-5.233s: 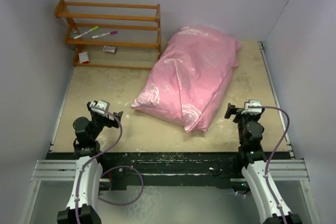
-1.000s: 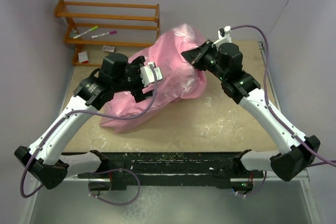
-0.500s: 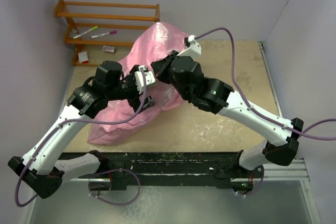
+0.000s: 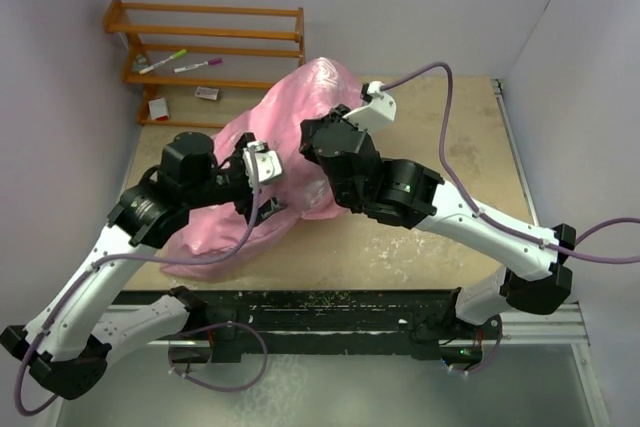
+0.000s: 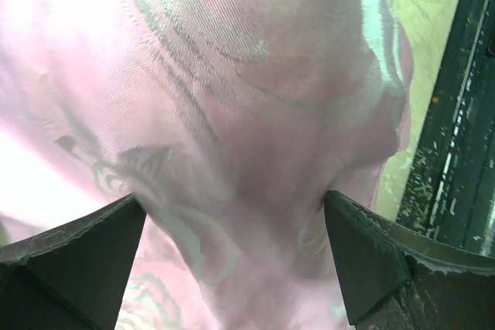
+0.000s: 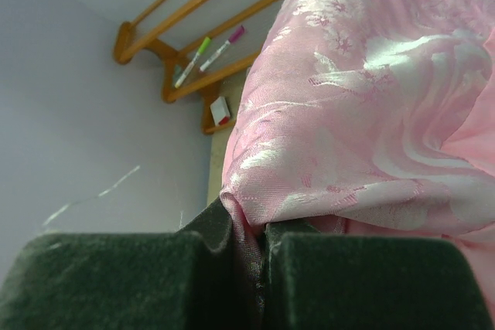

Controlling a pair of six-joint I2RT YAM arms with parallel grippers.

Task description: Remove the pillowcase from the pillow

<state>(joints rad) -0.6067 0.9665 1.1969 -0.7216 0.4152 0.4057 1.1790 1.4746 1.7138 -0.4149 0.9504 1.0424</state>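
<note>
The shiny pink satin pillowcase with paler rose prints (image 4: pixel 300 107) is held up over the beige counter (image 4: pixel 440 237) between both arms. The right claw (image 6: pixel 247 241) is pinching a fold of it tightly. The left claw (image 5: pixel 232 199) is gaping wide against the fabric, gripping nothing.

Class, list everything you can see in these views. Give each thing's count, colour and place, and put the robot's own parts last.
pillowcase: one, shiny pink with paler rose prints, held up over the table between the arms
rack: one, orange-brown wood, back left corner of the table
markers: two, one green-capped, one pink-capped, lying on the rack
small items: two, white with red, low on the rack, the second further left
table: one, beige top
cables: two, purple, one along each arm
left gripper: one, dark, open, pink fabric close in front of it
right gripper: one, dark, shut on a fold of the pillowcase
</note>
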